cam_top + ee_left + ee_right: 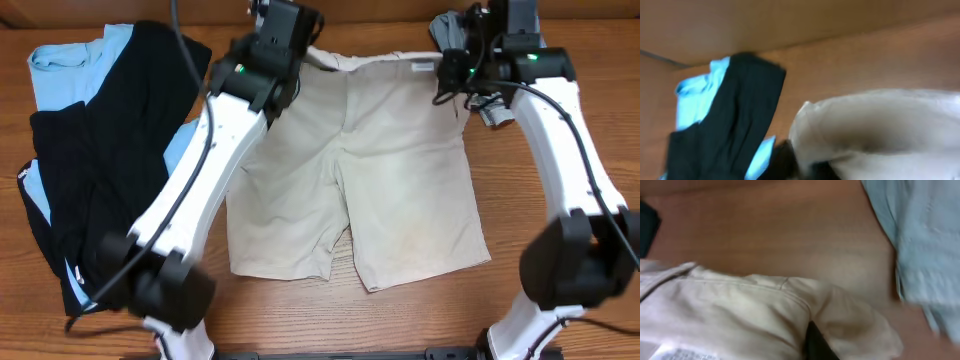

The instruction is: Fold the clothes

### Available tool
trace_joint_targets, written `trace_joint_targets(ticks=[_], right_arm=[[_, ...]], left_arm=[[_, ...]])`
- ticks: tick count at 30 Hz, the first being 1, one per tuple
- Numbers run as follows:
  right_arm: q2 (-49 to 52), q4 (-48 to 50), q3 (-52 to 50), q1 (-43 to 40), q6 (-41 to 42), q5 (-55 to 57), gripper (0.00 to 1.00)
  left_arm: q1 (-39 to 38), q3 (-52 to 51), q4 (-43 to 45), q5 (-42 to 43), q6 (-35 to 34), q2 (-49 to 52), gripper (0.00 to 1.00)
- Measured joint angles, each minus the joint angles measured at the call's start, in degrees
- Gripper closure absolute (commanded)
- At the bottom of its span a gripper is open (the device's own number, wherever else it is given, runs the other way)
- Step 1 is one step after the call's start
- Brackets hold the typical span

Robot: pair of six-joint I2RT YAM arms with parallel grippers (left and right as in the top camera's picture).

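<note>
The left hand (283,40) and the right hand (462,62) sit at the two ends of the waistband of the khaki shorts (360,170). The blurred wrist views do not show how far either is open or whether it grips the cloth. Just inward of the right hand a white label (677,352) bears print too blurred to read; faded denim shorts (452,35) lie just beyond that hand, and black trousers (120,150) over a light-blue shirt (70,60) lie well outside the left, all on the table (400,320).

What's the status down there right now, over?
Grip unclear: left pincer, right pincer at waistband. Waist end raised, unfolded: light-beige khaki cotton shorts. Heaped alongside: black trousers, light-blue shirt.
</note>
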Motion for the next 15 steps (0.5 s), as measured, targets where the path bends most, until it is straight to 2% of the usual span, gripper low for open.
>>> trace_joint_targets(ticks=[1, 2, 4, 7, 10, 15], right_arm=[[0.87, 2.01, 0.0, -0.02, -0.44, -0.7, 0.34], [1.55, 3.54, 0.0, -0.02, -0.76, -1.38, 0.19], [2.16, 5.16, 0.02, -0.02, -0.9, -2.45, 0.07], [2.01, 4.0, 0.22, -0.02, -1.03, -3.72, 0.0], [1.38, -0.39, 0.57, -0.02, -1.07, -4.72, 0.0], [-1.2, -12.59, 0.92, 0.13, -0.68, -9.14, 0.0]], left_arm=[[0.7, -0.02, 3.32, 0.57, 0.07, 1.73, 0.0], [1.36, -0.04, 5.46, 1.6, 0.26, 3.19, 0.0], [2.49, -0.04, 6.97, 3.96, 0.92, 5.05, 0.0], [3.72, 0.24, 4.39, 7.37, 1.22, 5.55, 0.0], [4.2, 4.02, -2.29, 10.36, 1.42, 5.53, 0.0], [4.15, 13.57, -17.9, 13.62, 1.57, 3.43, 0.0]])
